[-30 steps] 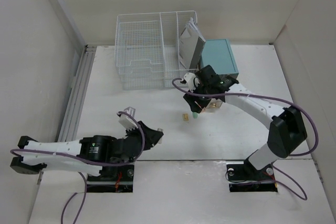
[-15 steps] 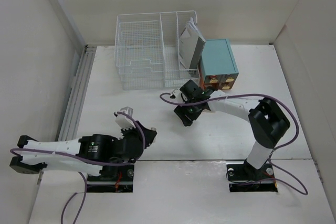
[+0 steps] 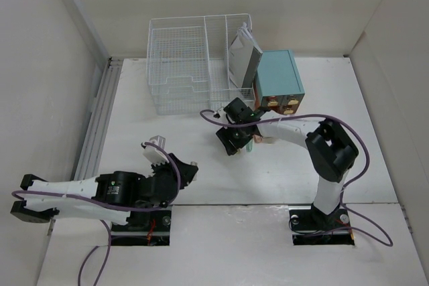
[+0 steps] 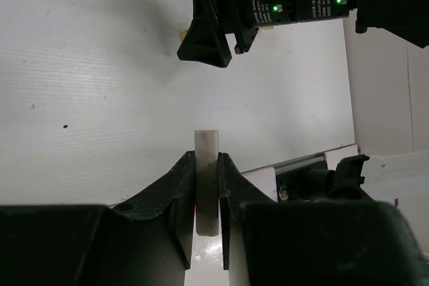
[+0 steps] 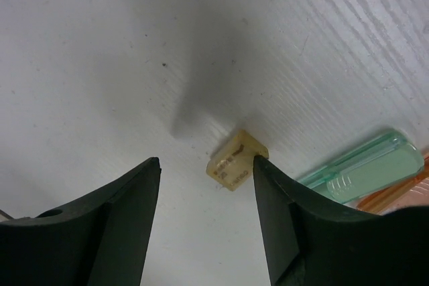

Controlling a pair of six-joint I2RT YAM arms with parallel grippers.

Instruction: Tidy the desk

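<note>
The desk (image 3: 134,128) fills the scene, a wide white top under both arms, which are bolted at its near edge. Close to that near edge, left of centre, the left gripper (image 4: 206,160) is held high over the surface, jaws pinched almost together on a thin off-white strip (image 4: 206,185) that stands between them. Up at the far edge sits the wire basket (image 3: 177,65), a grey booklet (image 3: 242,55) leaning in its right compartment. Around the middle of the desk the right gripper (image 5: 204,162) hangs over a small tan block (image 5: 236,160), jaws spread wide and gripping nothing, the block showing between them. A green translucent pen (image 5: 365,165) lies just beside the block. Furthest right, at the far edge, the teal drawer box (image 3: 280,75) stands just beside the basket.
</note>
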